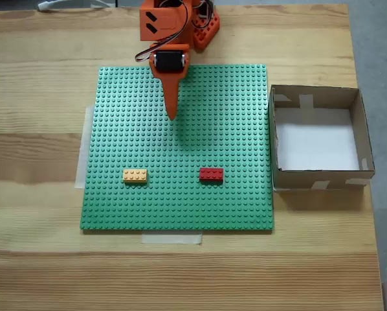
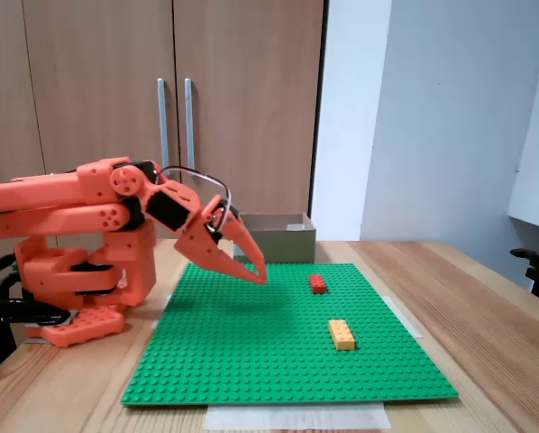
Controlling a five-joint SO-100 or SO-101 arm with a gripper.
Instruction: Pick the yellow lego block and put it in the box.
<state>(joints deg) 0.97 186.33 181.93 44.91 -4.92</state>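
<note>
In a fixed view from above, the yellow lego block [image 1: 135, 175] lies flat on the green studded baseplate [image 1: 232, 91], toward the lower left, long side running left to right. The red brick [image 1: 211, 174] sits in the same row to its right, well apart from it. The box [image 1: 368, 139] stands on the tabletop [image 1: 44, 272] just off the baseplate's right edge, its white floor bare. The tool [image 1: 172, 116] points down the picture from the arm's base, over the upper middle of the baseplate and well short of the block.

The step in hand looks like the reach. To do it well, the tool should swing toward the picture's left and forward until it is over the block, spread before it descends, and straddle the block's long sides. Keeping clear of the red brick should be easy given the gap.

In the side-on fixed view, the tool [image 2: 257, 273] hangs above the baseplate [image 2: 251, 361], angled downward, tips near the surface but apparently not touching. Its jaws appear closed or nearly so, with nothing between them. The block [image 2: 342, 334] lies nearer the camera, the red brick [image 2: 318, 283] beyond it, the box [image 2: 283, 236] behind.
</note>
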